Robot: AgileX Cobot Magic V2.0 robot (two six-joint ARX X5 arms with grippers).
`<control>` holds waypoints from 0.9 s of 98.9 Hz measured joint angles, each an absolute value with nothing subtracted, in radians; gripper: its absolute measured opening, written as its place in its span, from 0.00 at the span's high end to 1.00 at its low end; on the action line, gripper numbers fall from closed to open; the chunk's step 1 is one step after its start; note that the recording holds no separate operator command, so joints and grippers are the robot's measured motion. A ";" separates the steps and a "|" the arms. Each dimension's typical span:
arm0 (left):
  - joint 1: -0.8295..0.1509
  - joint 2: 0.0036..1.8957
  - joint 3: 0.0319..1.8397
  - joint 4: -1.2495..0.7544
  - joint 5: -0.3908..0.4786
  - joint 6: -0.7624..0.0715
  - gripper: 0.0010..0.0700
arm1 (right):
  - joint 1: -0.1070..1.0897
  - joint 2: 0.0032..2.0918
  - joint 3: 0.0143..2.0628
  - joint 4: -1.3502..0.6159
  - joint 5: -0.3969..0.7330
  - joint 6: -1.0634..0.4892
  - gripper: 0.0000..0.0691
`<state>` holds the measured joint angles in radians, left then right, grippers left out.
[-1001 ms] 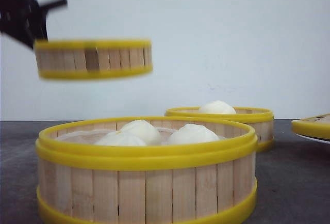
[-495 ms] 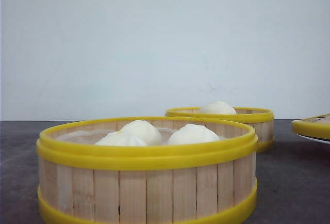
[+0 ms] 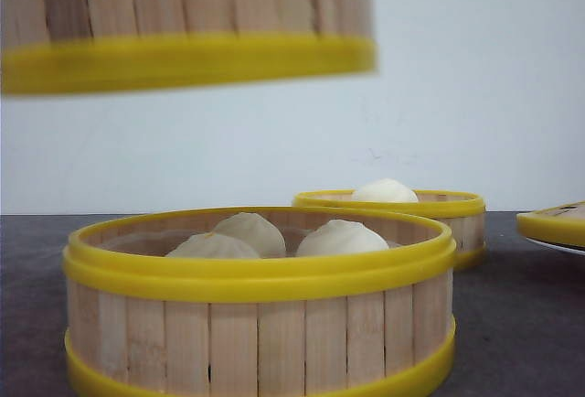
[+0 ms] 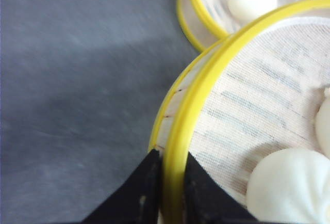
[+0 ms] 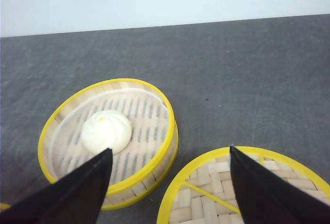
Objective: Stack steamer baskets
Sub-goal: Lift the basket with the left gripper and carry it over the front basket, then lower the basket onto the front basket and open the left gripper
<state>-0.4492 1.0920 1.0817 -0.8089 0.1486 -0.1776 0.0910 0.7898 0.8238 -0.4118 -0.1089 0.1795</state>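
My left fingers [image 4: 166, 193] pinch the raised steamer basket [image 4: 247, 131] by its stiff rim (light, buns loose inside), right fingers [image 5: 167, 182] apart.

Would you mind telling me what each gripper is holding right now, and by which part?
The left gripper pinches a steamer basket by its yellow rim; the right gripper is open, holding nothing.

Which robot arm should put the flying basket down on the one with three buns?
The left. Its tool already pinches the rim of the lifted basket, which hangs above the front basket. The right tool is open and holds nothing, over by the one-bun basket.
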 joint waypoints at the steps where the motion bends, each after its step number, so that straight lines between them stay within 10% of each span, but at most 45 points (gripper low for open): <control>1: -0.455 1.093 1.077 -0.804 0.144 -0.178 0.97 | 0.091 0.790 0.824 -0.412 -0.109 0.180 0.36; 89: -0.566 1.317 1.050 -0.649 0.107 -0.205 0.97 | 0.093 0.790 0.824 -0.429 -0.108 0.180 0.36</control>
<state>-0.5659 1.3167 1.0496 -0.6487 0.1066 -0.2047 0.0929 0.7898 0.8238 -0.4294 -0.1078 0.1799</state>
